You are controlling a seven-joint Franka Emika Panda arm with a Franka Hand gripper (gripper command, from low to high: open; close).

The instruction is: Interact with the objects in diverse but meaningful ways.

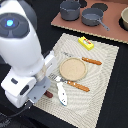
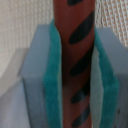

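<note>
Desk (image 1: 20,30) w/ striped placemat (image 1: 107,60) is being seen in ext. view; arm is being held over mat's near corner at ext. view's left. Plate (image 1: 73,68) is sitting mid-mat, fish shape (image 1: 61,93) just beside its near edge, yellow carton (image 1: 86,43) at far side, well apart.

End effector (image 2: 75,75) is being clenched on the sausage (image 2: 75,60): teal pads (image 2: 52,75) are pressing both sides.

Risk, prob.: sausage is being held along its length, round + smooth, so it could be slipping or rotating out during a fast move or a loose squeeze.

Sausage look: reddish-brown cylinder w/ dark diagonal grill marks.
</note>
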